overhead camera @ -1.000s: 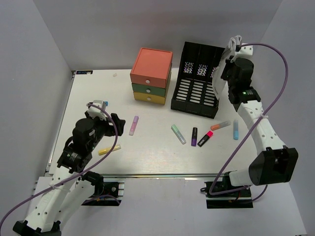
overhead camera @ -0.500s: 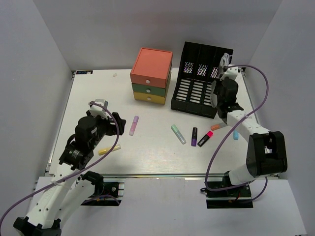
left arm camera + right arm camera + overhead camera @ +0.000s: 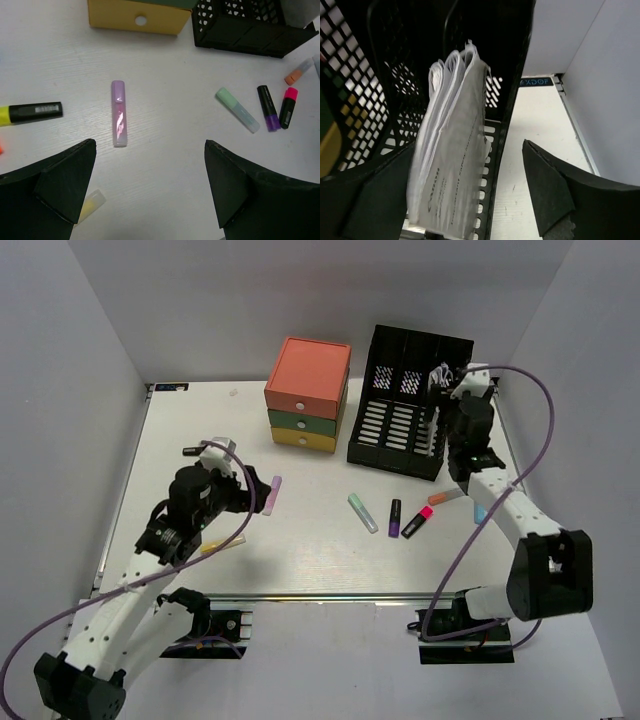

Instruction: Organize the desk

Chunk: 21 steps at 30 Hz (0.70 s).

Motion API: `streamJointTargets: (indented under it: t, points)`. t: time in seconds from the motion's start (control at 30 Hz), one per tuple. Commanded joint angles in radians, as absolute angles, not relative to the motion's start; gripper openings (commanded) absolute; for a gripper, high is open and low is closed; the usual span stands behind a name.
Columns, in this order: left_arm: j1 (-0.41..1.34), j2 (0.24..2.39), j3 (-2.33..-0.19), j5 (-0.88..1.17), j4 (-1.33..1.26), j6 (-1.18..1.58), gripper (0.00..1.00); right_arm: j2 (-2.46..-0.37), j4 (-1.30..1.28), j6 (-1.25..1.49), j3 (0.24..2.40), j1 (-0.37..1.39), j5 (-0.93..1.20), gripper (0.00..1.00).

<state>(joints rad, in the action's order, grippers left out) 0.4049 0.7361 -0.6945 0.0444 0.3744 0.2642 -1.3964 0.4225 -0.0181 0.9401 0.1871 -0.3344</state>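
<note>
1. The white desk (image 3: pixel 300 550) is filling the middle of the overhead view, its metal rail running along the bottom edge just above the two arm bases.
2. A three-drawer box (image 3: pixel 308 390), orange over green over yellow, is sitting at the upper centre. A black slotted file rack (image 3: pixel 398 430) is standing just to its right.
3. The left hand (image 3: pixel 150 150) is hovering over the left-centre of the desk, its fingers spread wide and gripping nothing.
4. In the left wrist view, a lilac highlighter (image 3: pixel 119 114) is lying on the desk above the gap between those fingers. A yellow-and-black marker (image 3: pixel 31 112) is lying at the left edge, and a pale yellow marker (image 3: pixel 92 202) is peeking out beside the lower-left finger.
5. Below the rack, a mint highlighter (image 3: pixel 237 110), a purple-and-black marker (image 3: pixel 268 107), a pink-and-black marker (image 3: pixel 287 106) and an orange marker (image 3: pixel 298 71) are lying loose.
6. The right hand (image 3: pixel 470 150) is reaching into the rack's rightmost slot, at the upper right of the overhead view, with its fingers standing well apart.
7. A folded white paper bundle (image 3: pixel 452 165) is standing upright in that slot, between the parted fingers and clear of the right one. Contact with the left finger cannot be told.
</note>
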Motion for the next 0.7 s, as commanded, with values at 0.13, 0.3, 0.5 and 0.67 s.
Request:
streamJointTargets:
  t: [0.13,0.3,0.5,0.67]
  points:
    - [0.403,0.879,-0.741,0.161,0.279,0.302,0.91,-1.12,0.186,-0.035,1.047,0.157,-0.013,0.54]
    - [0.403,1.005,-0.796,0.215,0.186,0.363,0.18,-1.065,-0.038,-0.144,0.984,0.159,0.979,0.0]
    - [0.403,1.213,-0.883,0.155,0.085,0.494,0.26,-1.048,0.2,0.055,0.775,0.164,1.039,0.3]
    - [0.403,1.388,-0.997,0.127,-0.021,0.538,0.6,-1.006,0.23,0.081,0.706,0.158,0.982,0.69]
